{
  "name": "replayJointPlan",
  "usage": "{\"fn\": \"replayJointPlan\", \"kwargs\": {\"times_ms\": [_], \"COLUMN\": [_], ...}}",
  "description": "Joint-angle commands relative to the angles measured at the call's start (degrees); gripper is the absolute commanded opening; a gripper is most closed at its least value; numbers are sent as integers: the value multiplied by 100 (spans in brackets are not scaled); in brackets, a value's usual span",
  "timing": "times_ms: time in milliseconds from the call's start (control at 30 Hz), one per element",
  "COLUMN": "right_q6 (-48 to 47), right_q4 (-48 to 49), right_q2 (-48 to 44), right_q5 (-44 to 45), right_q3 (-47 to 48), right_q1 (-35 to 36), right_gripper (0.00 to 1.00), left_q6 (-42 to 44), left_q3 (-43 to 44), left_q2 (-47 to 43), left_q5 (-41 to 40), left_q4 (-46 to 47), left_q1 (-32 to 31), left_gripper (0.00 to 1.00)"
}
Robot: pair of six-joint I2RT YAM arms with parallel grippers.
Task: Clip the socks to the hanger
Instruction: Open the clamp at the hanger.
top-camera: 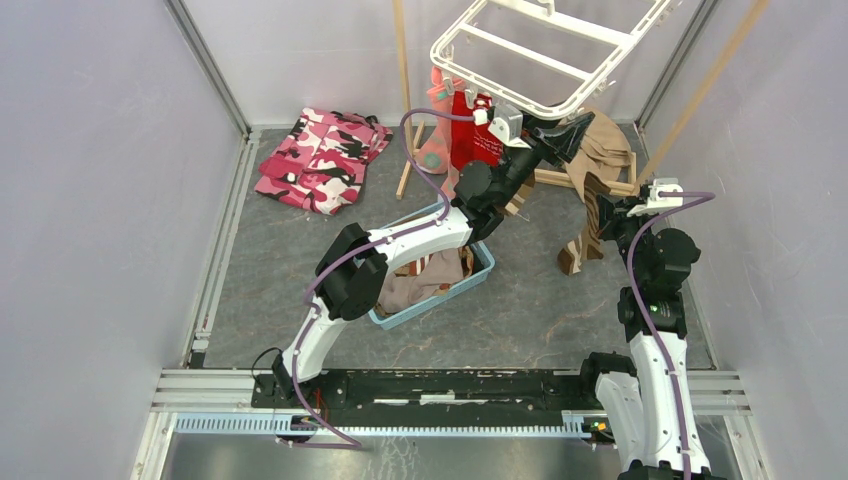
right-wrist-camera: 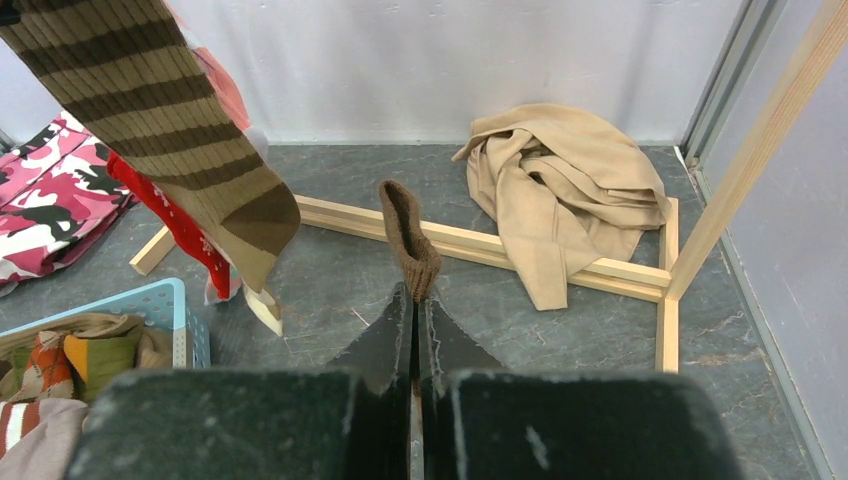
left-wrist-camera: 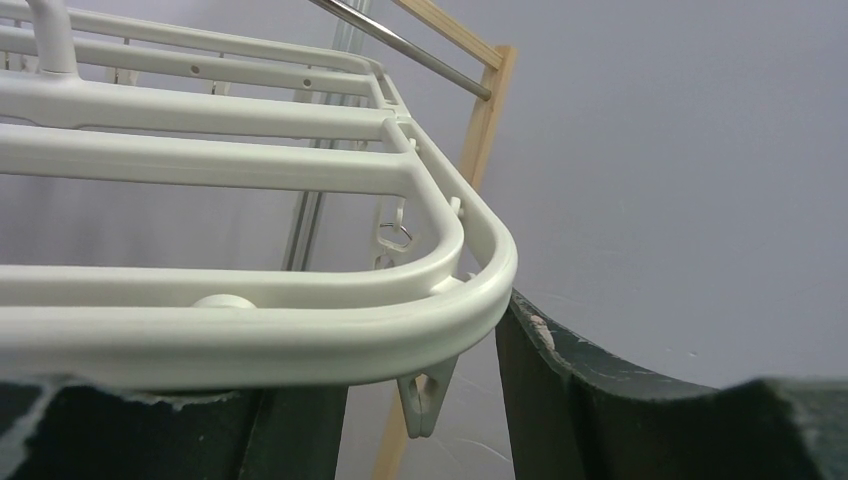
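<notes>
The white hanger hangs at the back, and its rounded rim fills the left wrist view. My left gripper is raised to its near corner. One small clip peg dangles between the open fingers, touching neither. A salmon-pink sock and a red sock hang from the left rim. A brown striped sock hangs beside them. My right gripper is shut on the cuff of another brown sock, low on the right.
A blue basket with more fabric lies under the left arm. The pink camouflage garment lies at the back left. A tan cloth is draped over the wooden stand's base bars. One wooden pole rises at the right, another left of the middle.
</notes>
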Motion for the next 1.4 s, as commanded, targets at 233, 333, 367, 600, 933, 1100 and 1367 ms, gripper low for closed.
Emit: {"fn": "replayJointPlan", "kwargs": {"times_ms": [233, 333, 367, 600, 933, 1100, 1367], "right_q6": [-16, -12, -14, -21, -77, 128, 645], "right_q4": [243, 243, 237, 218, 290, 586, 1177], "right_q2": [-42, -41, -37, -60, -27, 277, 767], "right_q5": [-70, -82, -87, -91, -314, -1086, -2524], "right_q3": [-21, -21, -21, -30, 42, 268, 614], "right_q1": [-12, -8, -9, -10, -7, -113, -483], "right_gripper": [0, 0, 0, 0, 0, 0, 0], "left_q6": [-285, -318, -329, -435, -748, -1061, -1629], "left_q3": [304, 312, 320, 331, 248, 149, -171], "left_q2": [-14, -18, -13, -35, -168, -326, -628], "left_q5": [-86, -96, -99, -90, -74, -93, -6], "left_q4": [469, 478, 478, 437, 355, 191, 56], "left_q1": [27, 26, 31, 24, 23, 34, 159], "left_gripper": [55, 53, 52, 35, 16, 9, 3]}}
